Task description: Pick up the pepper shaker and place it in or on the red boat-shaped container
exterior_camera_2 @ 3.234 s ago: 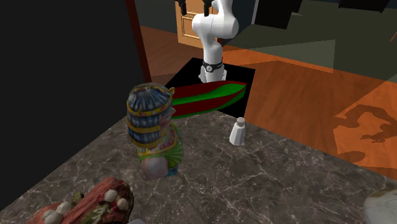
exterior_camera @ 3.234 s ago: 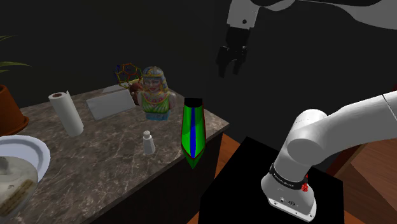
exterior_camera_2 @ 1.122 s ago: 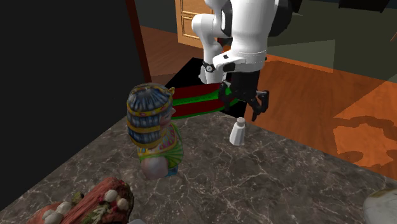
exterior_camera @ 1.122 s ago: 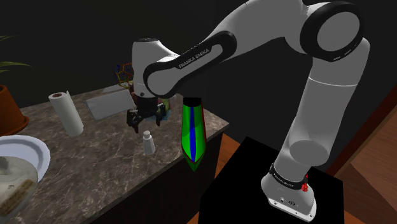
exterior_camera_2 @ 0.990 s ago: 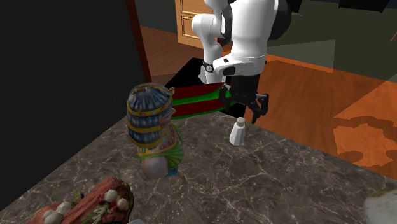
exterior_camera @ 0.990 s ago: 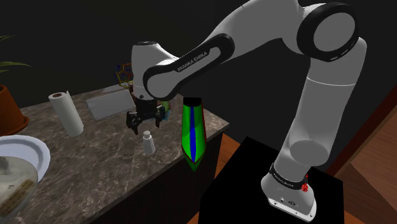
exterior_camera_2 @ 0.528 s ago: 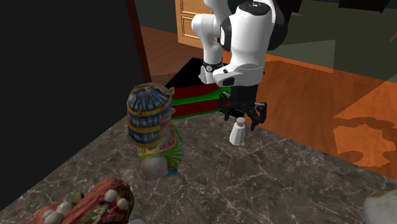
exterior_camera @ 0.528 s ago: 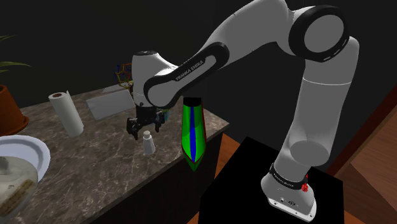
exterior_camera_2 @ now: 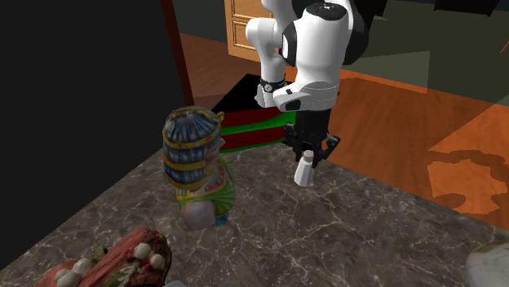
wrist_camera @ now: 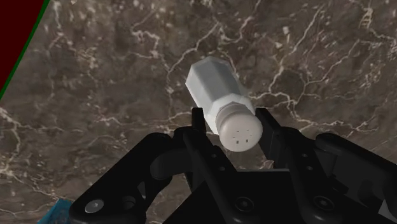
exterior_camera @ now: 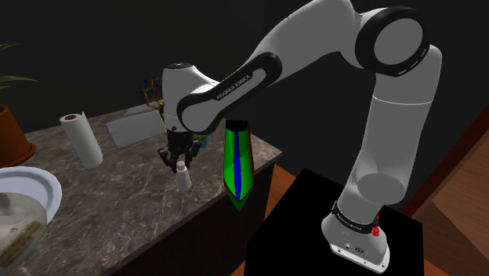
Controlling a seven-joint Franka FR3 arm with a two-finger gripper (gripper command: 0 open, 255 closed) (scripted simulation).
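Note:
The white pepper shaker (exterior_camera: 184,179) stands upright on the dark marble counter (exterior_camera: 117,196), near its edge. My black gripper (exterior_camera: 181,163) comes straight down over it, and its fingers are shut on the shaker's capped top. The second exterior view shows the gripper (exterior_camera_2: 307,156) clasping the top of the shaker (exterior_camera_2: 305,173). In the wrist view the shaker (wrist_camera: 215,89) sits between the fingertips of the gripper (wrist_camera: 233,122), both pressed against its cap. The boat-shaped container (exterior_camera: 237,161), red outside with green and blue inside, lies at the counter's edge beside the shaker; its hull (exterior_camera_2: 245,130) shows behind the arm.
A painted figurine (exterior_camera_2: 193,167) stands close behind the shaker. A paper towel roll (exterior_camera: 82,139), a grey flat tray (exterior_camera: 133,128) and a white plate (exterior_camera: 31,188) sit further along the counter. The black stand (exterior_camera: 313,227) is beyond the edge. A basket of food (exterior_camera_2: 122,261) lies near the second exterior camera.
The gripper has come down over the shaker and its fingers, wide apart a moment ago, have shut on the shaker's top. The shaker has not moved.

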